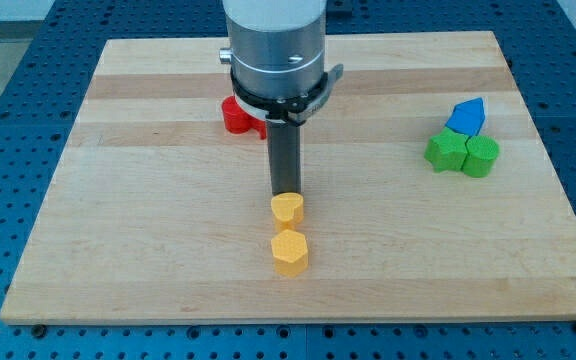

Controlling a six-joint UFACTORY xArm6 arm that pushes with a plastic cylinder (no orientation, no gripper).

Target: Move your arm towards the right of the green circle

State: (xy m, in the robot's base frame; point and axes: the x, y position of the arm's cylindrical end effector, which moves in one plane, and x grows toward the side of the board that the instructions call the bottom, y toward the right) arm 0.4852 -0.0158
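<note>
Fingers are absent on this arm; my tip ends a dark rod, just above the upper yellow block. Toward the view's right, well apart, the green circle block sits on the wooden surface beside a green star-like block and under a blue block, so the coming move runs rightward past it.

A pale wooden tabletop lies evenly lit on a blue perforated bench showing around all its edges.

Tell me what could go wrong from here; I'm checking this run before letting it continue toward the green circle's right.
My tip sits against the upper yellow block; sweeping off could drag it. The green circle touches a green block and blue block, so a close approach may nudge the cluster.
</note>
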